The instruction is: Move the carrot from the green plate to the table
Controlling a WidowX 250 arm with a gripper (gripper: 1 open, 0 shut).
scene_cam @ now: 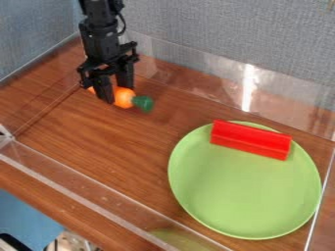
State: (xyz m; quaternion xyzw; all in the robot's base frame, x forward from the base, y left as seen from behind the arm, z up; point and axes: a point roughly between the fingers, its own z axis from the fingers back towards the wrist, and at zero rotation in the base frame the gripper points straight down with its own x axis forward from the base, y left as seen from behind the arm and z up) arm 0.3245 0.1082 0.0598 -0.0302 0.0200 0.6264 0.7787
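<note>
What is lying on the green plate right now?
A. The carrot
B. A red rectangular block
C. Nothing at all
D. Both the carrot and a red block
B. Only the red block lies on the green plate, near its far edge; the carrot is off the plate, over at the far left of the table, at the tips of the claw.

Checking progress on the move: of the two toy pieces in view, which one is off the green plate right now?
The carrot, orange with a green stub, at the hand over the table's far left. The red block lies on the green plate.
</note>
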